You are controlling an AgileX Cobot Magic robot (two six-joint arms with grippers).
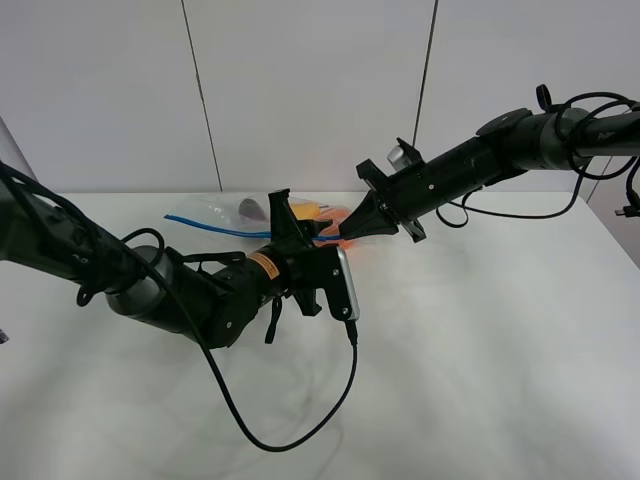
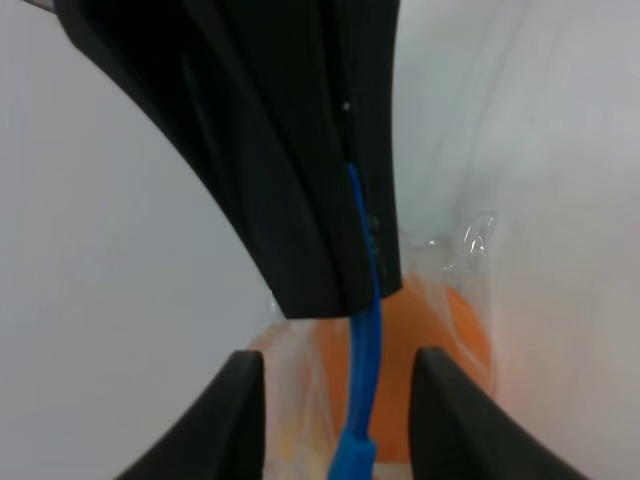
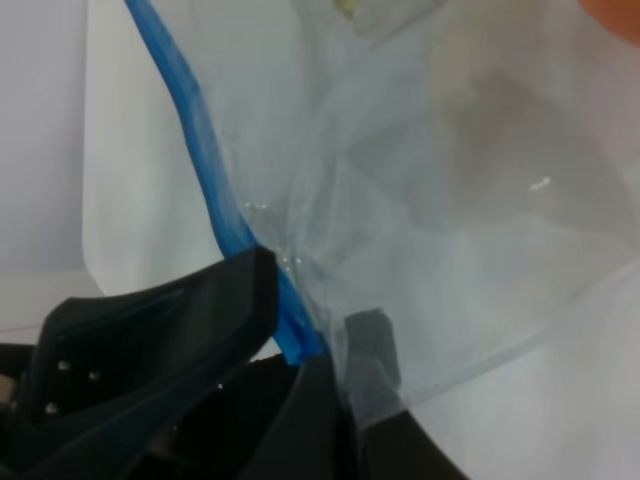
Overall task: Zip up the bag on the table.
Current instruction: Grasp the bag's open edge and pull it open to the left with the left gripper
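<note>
The clear bag [image 1: 222,208] lies at the back middle of the white table [image 1: 480,340], its blue zipper strip [image 1: 215,226] running along the near edge. An orange [image 1: 338,240] and a yellow fruit [image 1: 306,210] show through it. My right gripper [image 1: 347,231] is shut on the end of the strip, as the right wrist view shows [image 3: 318,352] on the strip [image 3: 190,120]. My left gripper [image 1: 300,232] sits right beside it. In the left wrist view [image 2: 338,358] its fingers [image 2: 240,420] stand apart around the strip [image 2: 360,380], not touching it. The orange [image 2: 450,330] lies behind.
A black cable [image 1: 290,432] from the left arm loops over the table in front. The two arms meet almost tip to tip at the bag's right end. A white wall stands close behind the table.
</note>
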